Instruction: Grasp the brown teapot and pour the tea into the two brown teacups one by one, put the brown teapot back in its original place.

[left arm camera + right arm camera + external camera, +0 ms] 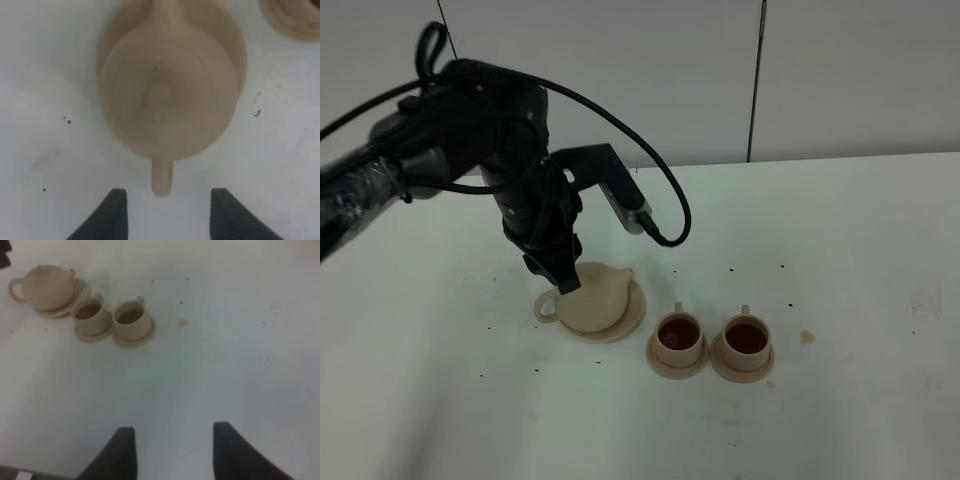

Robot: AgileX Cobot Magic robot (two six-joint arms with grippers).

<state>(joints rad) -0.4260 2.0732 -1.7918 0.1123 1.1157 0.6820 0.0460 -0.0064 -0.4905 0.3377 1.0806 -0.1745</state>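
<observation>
The brown teapot (597, 297) stands upright on its wide saucer, the original place (632, 316), with its loop handle (547, 306) pointing left. My left gripper (563, 279) hangs just above that handle, open and holding nothing. In the left wrist view the handle (162, 176) lines up with the gap of the left gripper (167, 210) and touches neither finger. The two brown teacups (679, 337) (746, 340) sit on small saucers to the teapot's right, both with dark tea inside. My right gripper (172, 450) is open over bare table, far from the teapot (46, 286) and teacups (90, 315) (131, 316).
A small tan spill (807, 337) lies right of the cups, and dark specks dot the white table (860, 260). A cup saucer (292, 17) edges into the left wrist view. A white wall rises behind the table. The left arm's black cable loops above the teapot.
</observation>
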